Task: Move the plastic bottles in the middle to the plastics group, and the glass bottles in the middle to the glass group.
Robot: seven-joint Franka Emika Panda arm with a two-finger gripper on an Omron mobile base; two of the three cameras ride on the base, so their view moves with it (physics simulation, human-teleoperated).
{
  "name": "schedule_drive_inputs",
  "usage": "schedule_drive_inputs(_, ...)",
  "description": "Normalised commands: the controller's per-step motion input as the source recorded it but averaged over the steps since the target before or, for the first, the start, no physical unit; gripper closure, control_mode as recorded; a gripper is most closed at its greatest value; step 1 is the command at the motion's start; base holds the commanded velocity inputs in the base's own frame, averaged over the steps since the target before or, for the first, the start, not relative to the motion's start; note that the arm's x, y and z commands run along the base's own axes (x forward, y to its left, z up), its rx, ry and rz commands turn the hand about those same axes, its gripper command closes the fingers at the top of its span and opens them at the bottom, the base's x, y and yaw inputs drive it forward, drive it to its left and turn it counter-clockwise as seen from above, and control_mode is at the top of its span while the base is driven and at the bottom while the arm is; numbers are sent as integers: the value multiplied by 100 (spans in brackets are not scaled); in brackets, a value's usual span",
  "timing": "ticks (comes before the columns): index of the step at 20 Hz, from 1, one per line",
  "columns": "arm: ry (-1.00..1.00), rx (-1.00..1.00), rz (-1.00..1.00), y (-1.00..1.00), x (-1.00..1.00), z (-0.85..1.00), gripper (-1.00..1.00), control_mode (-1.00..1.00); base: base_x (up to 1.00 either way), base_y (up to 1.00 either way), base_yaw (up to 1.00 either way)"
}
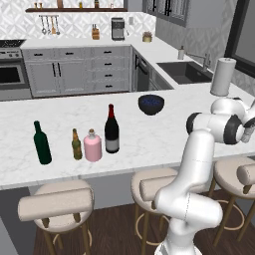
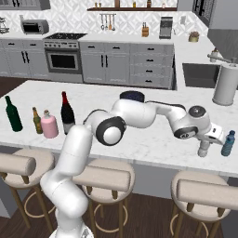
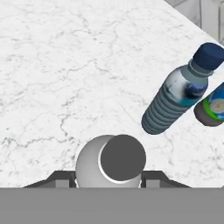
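This is a home kitchen. A long white marble worktop (image 1: pixel 149 134) runs across the room, with 3 round stools (image 1: pixel 57 201) tucked under its near edge. At 12 o'clock, grey cupboards (image 2: pixel 116 62) line the far wall. An oven (image 2: pixel 62 59) sits at 11 o'clock in the right base view, with a microwave (image 2: pixel 34 26) near it. Cooking tools (image 2: pixel 108 20) hang under a shelf (image 2: pixel 132 9). A sink (image 1: pixel 185 71) with a tap is at 2 o'clock, and a paper towel roll (image 1: pixel 222 76) stands beside it. A coffee maker (image 1: pixel 117 28) stands by the wall.
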Motion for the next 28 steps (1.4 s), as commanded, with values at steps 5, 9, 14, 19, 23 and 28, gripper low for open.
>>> schedule_drive_inputs(5,0,0,3,4,0,0,-100,-100,0,0,0)
schedule_drive_inputs(9,0,-4,0,0,0,21,-100,-100,0,0,0)
schedule_drive_inputs(14,7,-11,0,0,0,52,-100,-100,0,0,0)
schedule_drive_inputs(19,1,-7,0,1,-1,72,-100,-100,0,0,0)
schedule_drive_inputs(23,-1,0,0,33,-31,27,-100,-100,0,0,0)
schedule_drive_inputs(28,-6,0,1,54,-58,3,-100,-100,0,0,0)
